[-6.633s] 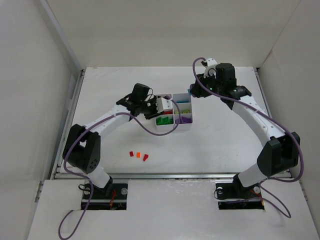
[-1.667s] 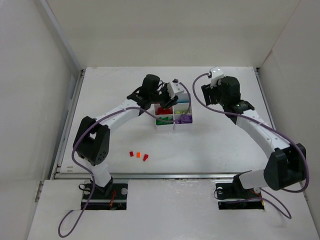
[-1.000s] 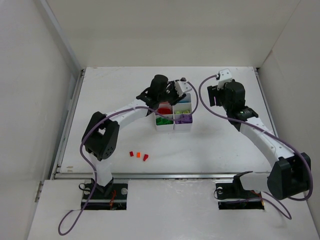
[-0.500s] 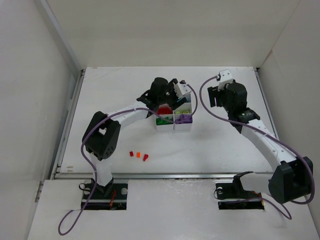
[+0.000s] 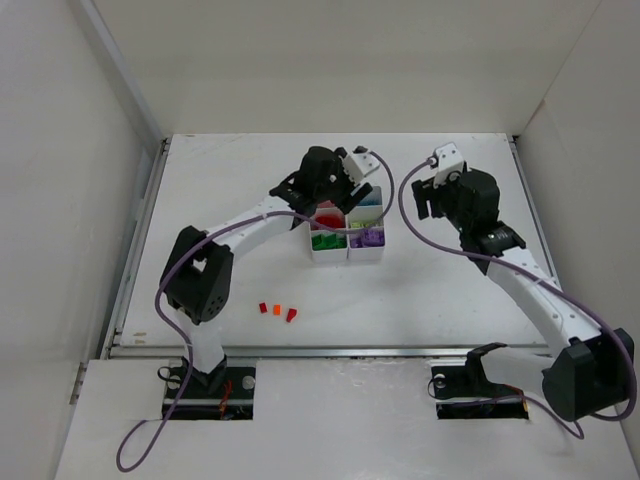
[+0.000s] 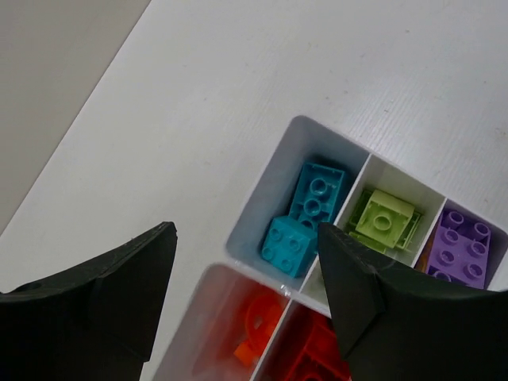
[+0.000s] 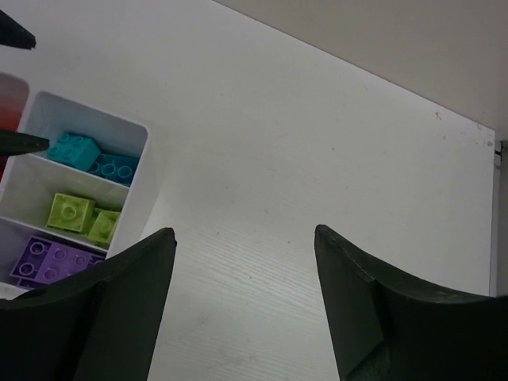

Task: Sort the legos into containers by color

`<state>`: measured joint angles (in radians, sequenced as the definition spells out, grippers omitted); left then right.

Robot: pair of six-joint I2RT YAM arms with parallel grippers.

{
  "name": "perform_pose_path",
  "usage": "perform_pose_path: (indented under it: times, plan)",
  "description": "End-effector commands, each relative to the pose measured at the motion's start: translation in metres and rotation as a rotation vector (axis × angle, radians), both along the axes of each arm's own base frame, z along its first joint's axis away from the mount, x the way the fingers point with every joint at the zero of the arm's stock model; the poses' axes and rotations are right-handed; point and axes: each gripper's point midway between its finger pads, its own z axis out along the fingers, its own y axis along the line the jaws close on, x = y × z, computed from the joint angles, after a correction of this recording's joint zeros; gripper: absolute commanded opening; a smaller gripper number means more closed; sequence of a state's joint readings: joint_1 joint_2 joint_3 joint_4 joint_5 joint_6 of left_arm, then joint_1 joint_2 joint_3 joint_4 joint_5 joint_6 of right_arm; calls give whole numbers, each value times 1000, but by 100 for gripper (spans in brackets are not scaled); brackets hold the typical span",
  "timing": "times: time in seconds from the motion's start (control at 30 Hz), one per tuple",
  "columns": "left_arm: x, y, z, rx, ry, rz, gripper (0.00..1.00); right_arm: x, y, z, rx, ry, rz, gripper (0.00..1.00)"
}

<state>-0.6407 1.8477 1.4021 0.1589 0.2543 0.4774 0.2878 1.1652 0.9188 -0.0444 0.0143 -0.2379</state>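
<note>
Over the white six-cell plastic tray [image 5: 347, 254], the left gripper [image 6: 246, 230] is hovering wide and empty, the right gripper [image 7: 244, 230] gaping nearby. Three loose bricks [image 5: 276, 310], apparently red and orange, are awaiting pickup nearer the bases.

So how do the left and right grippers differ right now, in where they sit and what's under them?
The left gripper hangs over the far end of the tray; the right gripper is off to the tray's right, apart from it. In its wrist view the left gripper's fingers frame the cyan bricks; the right gripper's frame only the table. Shared: both are open and hold nothing.
</note>
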Motion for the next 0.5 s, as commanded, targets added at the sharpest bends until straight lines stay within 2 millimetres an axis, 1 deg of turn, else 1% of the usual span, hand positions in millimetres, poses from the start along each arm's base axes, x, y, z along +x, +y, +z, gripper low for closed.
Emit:
perform_pose_path:
  times: [0.0,0.03,0.07,0.1,0.13,0.17,0.2,0.23,0.27,0.3,0.33,0.37,0.4,0.43,0.47]
  plan:
    - [9,41,78,-91,-41,181,69,-4,20,34,0,-108,57,76]
    - [11,55,79,-84,-32,225,69,-5,25,42,-26,-133,63,77]
    - [10,79,90,-65,-48,302,69,-5,30,41,-51,-129,66,85]
    - [11,101,86,-51,-35,364,69,-9,40,47,-74,-148,65,97]
    - [10,117,86,-34,-34,408,67,-7,44,54,-91,-166,58,100]
    - [4,142,93,-16,-42,473,67,-5,48,55,-120,-171,52,100]
    - [5,167,94,-13,-35,541,67,-4,50,60,-124,-178,35,100]
    - [1,185,83,5,-8,591,66,-4,51,65,-131,-188,-1,100]
    - [-3,201,81,-3,10,645,66,2,50,75,-135,-204,-21,100]
    - [-12,221,84,6,17,703,65,1,53,84,-137,-221,-21,100]
    - [-14,244,82,8,30,764,65,2,59,87,-147,-228,-6,100]
    - [-22,257,72,23,59,798,65,3,60,104,-145,-262,4,100]
    - [-35,271,76,13,67,837,65,3,68,109,-167,-278,31,100]
    - [-40,286,77,4,75,878,65,5,72,115,-177,-292,54,100]
    - [-49,297,67,14,97,912,65,5,77,130,-164,-335,82,100]
